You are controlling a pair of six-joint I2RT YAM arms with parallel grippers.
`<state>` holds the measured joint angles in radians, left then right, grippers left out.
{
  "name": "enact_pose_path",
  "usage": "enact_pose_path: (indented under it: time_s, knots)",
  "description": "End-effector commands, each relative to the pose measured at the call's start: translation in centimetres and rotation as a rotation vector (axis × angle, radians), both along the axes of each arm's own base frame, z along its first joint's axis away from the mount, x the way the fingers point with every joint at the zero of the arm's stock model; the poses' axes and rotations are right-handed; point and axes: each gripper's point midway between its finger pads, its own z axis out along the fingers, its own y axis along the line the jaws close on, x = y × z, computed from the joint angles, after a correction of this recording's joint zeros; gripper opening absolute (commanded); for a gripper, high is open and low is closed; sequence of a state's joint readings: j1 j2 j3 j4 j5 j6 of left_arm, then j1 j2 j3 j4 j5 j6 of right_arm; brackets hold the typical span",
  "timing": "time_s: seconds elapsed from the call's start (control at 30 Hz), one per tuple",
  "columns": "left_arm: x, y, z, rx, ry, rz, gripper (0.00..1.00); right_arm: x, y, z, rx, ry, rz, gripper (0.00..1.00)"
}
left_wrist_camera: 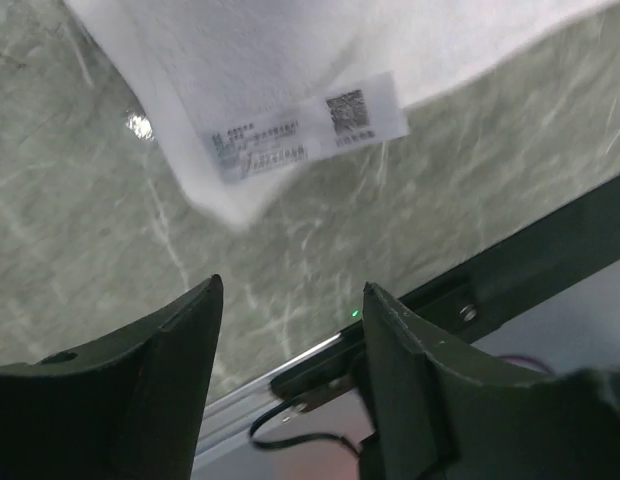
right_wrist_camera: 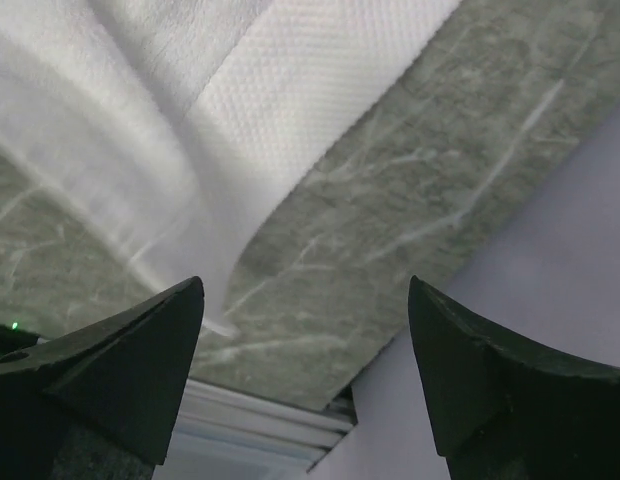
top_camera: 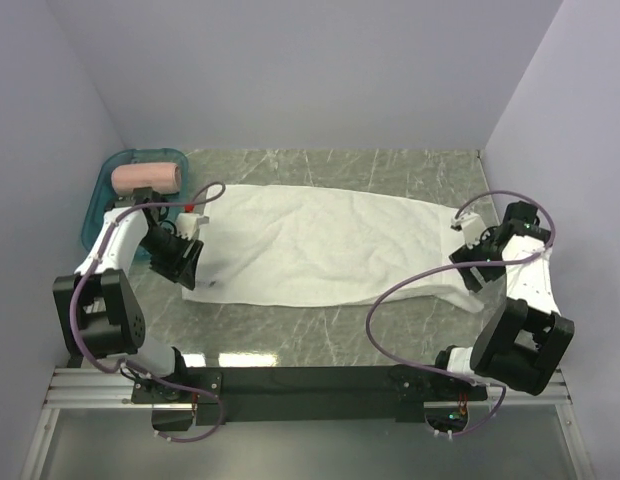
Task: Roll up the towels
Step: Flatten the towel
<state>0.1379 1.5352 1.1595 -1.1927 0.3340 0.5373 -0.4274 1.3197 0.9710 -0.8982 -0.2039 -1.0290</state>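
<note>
At far left, the salmon-pink towel sits rolled in the teal tray. Beside it, our left jaws hang apart and empty just off the corner bearing the printed label. That corner belongs to the white towel, spread flat across the marble surface. Our right jaws, wide apart and empty, hover at its right end. For a tidy roll, we judge, both corners need even pinching and a square edge. Walls crowd both ends; open room lies toward the front.
</note>
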Motion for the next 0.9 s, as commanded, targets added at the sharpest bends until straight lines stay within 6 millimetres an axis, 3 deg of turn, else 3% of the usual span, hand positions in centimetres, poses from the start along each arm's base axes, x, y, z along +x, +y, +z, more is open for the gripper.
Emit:
enact_pose_path:
  time_s: [0.0,0.1,0.17,0.33,0.47,0.6,0.73,0.83,0.87]
  knots:
    - [-0.7,1.0,3.0,0.043,-0.076,-0.128,0.64,0.3,0.2,5.9,-0.001,-0.068,0.035,0.89]
    - [1.4,0.4,4.7,0.006,-0.136,-0.107,0.63,0.7,1.8,8.1,0.082,-0.104,0.017,0.9]
    - [2.8,-0.4,5.1,-0.023,-0.166,-0.098,0.59,1.0,2.6,7.8,0.127,-0.087,0.002,0.86]
    - [5.9,-2.5,3.0,-0.007,-0.199,-0.071,0.49,1.0,4.6,2.9,0.186,0.09,-0.108,0.63]
    - [6.9,-3.0,0.8,0.019,-0.191,-0.032,0.42,0.7,5.5,-1.2,0.167,0.169,-0.181,0.57]
    - [6.8,-4.3,-1.5,0.019,-0.143,-0.021,0.41,1.5,4.8,-3.7,0.116,0.202,-0.263,0.53]
    - [6.1,-4.1,-3.8,0.047,-0.089,-0.004,0.4,2.8,2.0,-6.6,-0.011,0.234,-0.287,0.49]
    - [6.0,-3.7,-5.0,0.074,-0.064,0.014,0.39,5.4,0.3,-7.4,-0.072,0.188,-0.291,0.48]
    - [6.0,-3.5,-5.3,0.083,-0.061,0.019,0.39,7.1,-0.6,-6.8,-0.106,0.142,-0.295,0.48]
